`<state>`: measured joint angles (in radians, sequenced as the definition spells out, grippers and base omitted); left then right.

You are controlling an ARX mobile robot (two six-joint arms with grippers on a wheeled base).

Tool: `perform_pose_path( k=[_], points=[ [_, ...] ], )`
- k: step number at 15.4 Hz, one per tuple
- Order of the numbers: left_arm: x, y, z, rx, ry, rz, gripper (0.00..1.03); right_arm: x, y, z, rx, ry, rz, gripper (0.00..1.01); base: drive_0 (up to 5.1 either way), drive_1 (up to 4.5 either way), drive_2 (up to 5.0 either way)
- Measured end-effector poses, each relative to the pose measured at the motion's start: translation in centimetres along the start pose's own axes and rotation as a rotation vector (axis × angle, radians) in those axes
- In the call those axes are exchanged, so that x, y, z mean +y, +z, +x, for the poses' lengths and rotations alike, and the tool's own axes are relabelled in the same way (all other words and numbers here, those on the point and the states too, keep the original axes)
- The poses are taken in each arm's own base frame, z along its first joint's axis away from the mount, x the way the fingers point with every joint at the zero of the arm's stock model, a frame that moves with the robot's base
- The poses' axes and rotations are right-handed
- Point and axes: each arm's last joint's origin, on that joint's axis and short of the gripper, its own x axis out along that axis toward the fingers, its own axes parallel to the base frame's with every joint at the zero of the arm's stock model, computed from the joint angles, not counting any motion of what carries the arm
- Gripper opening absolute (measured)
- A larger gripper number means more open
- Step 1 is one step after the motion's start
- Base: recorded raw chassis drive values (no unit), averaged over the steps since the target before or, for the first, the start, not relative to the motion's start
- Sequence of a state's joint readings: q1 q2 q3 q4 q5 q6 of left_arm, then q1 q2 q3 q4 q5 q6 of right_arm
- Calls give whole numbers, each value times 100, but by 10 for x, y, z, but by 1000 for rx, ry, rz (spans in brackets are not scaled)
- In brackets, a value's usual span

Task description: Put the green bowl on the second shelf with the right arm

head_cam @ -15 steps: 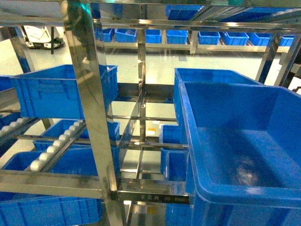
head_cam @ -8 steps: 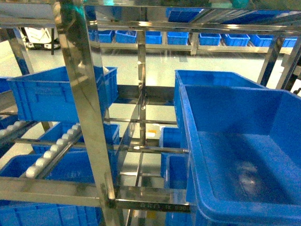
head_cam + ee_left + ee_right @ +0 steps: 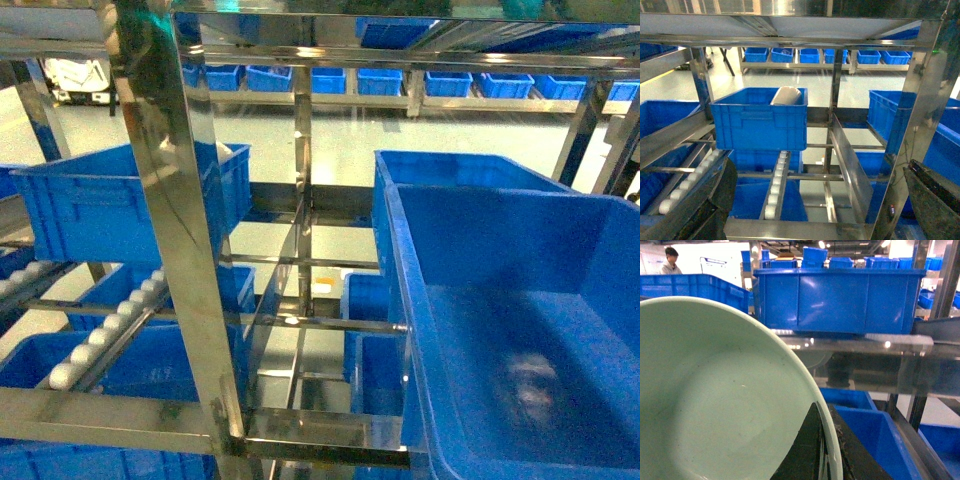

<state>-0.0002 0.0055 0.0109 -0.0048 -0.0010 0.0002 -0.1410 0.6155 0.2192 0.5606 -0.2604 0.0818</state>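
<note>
Mint-green and glossy, the green bowl [image 3: 725, 400] fills the right wrist view from nine o'clock to the centre, its smooth round inside facing the camera. The right pincer [image 3: 822, 455] is pinched on its rim at about five o'clock: one dark finger [image 3: 802, 452] lies against the inner wall, another dark pad [image 3: 855, 460] sits outside the rim. Beyond the bowl, at one o'clock, a shiny stainless-steel rail [image 3: 855, 345] of the rack carries a blue crate [image 3: 837, 300] with ribbed plastic walls.

In the left wrist view, the left pincer shows only as two rough black fingers, one at seven o'clock [image 3: 715, 200] and one at four o'clock [image 3: 935, 200], spread wide with nothing between them. Past them, white roller tracks [image 3: 776, 187] run under another blue crate [image 3: 760, 122].

In the head view neither pincer shows; a polished square-tube post [image 3: 180, 230] stands at ten o'clock and a large blue crate [image 3: 520, 320] lies at four o'clock.
</note>
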Motion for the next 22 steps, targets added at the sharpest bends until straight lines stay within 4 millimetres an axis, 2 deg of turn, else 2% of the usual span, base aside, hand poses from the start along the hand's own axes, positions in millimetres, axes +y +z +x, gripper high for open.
perform_pose_path(
  k=[2,4,9,12,15,17,18,19,22],
  points=[
    [0,0,0,0,0,0,98,-4,-27,7,88,10,-26,2,0,0,0],
    [0,0,0,0,0,0,98,-10,-40,13,116,9,-43,2,0,0,0],
    [0,0,0,0,0,0,98,-21,-90,49,271,35,-62,2,0,0,0],
    [0,0,0,0,0,0,98,-27,-112,92,392,73,-44,2,0,0,0],
    [0,0,0,0,0,0,98,-29,-117,105,408,79,-44,2,0,0,0],
    [0,0,0,0,0,0,98,-35,-125,141,475,94,-54,2,0,0,0],
    [0,0,0,0,0,0,98,-42,-136,169,557,105,-43,2,0,0,0],
    [0,0,0,0,0,0,98,-52,-152,187,688,137,-10,2,0,0,0],
    [0,0,0,0,0,0,98,-65,-168,197,812,156,32,2,0,0,0]
  ],
)
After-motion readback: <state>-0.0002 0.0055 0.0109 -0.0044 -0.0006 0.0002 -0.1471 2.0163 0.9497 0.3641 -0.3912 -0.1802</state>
